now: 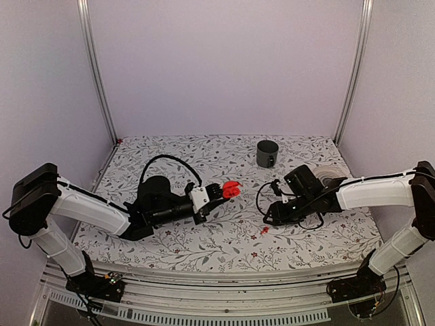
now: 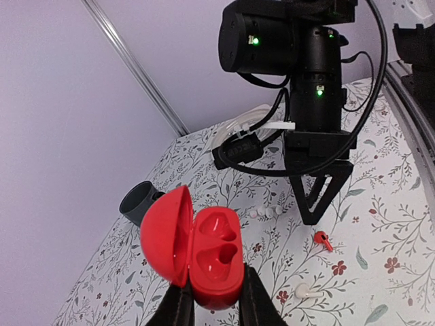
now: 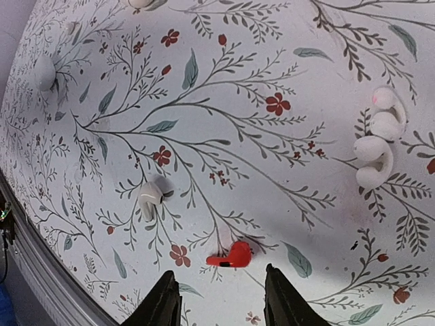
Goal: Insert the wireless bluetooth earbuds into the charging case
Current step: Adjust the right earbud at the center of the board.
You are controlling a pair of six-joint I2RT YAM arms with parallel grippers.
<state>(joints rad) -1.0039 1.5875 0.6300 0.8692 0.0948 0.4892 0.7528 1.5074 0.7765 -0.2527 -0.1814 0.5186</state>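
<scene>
Open red plastic charging case [image 2: 217, 258] is clamped by left gripper [image 2: 214, 303]; 1 small red earbud [image 3: 232, 256] must be grasped by right gripper [image 3: 219, 299], jaws apart.

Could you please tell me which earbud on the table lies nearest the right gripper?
The red earbud, just ahead of the open right gripper; the white earbuds all lie farther off.
</scene>
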